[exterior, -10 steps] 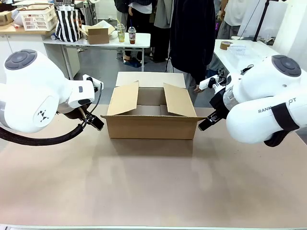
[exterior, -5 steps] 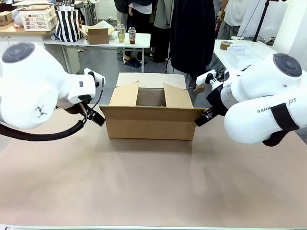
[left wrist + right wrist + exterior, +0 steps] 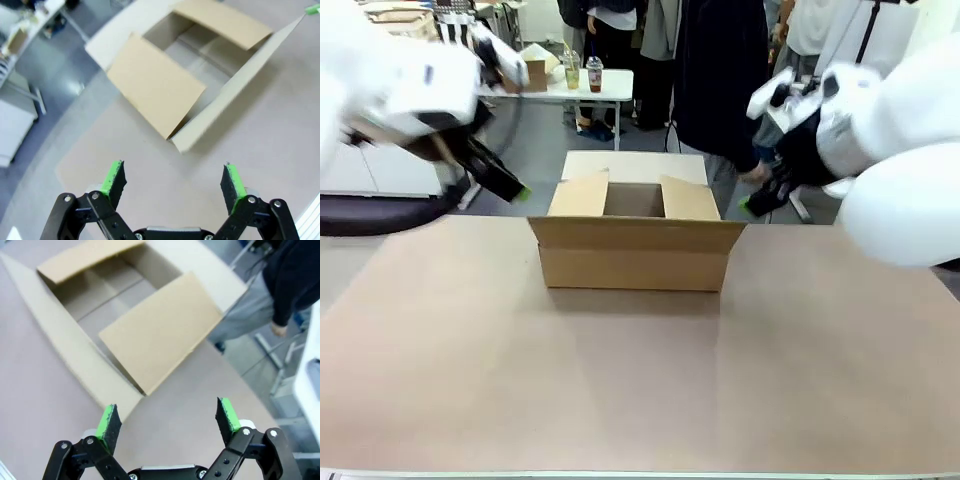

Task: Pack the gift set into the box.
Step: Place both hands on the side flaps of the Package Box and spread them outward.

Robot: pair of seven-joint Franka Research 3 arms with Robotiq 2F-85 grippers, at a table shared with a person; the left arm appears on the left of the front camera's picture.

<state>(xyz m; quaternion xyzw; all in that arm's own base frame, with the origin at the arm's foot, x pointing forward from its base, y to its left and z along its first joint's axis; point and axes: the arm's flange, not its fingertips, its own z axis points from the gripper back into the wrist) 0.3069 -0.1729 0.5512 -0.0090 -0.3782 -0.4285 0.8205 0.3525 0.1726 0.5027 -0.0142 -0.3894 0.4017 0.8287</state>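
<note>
Tabletop (image 3: pixel 640 390); left end effector (image 3: pixel 173 176), right end effector (image 3: pixel 170 416) both splayed, empty.

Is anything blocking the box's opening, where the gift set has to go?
Partly. On the box, the left side flap and the right side flap lean inward over the opening, leaving a gap in the middle. Nothing else visible blocks it.

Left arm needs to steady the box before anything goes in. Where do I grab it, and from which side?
Probably the left side flap, at its free edge, coming down from above on the robot's left. It is a thin sheet standing half-raised, so the open left gripper can straddle it; the box itself looks too wide to span.
</note>
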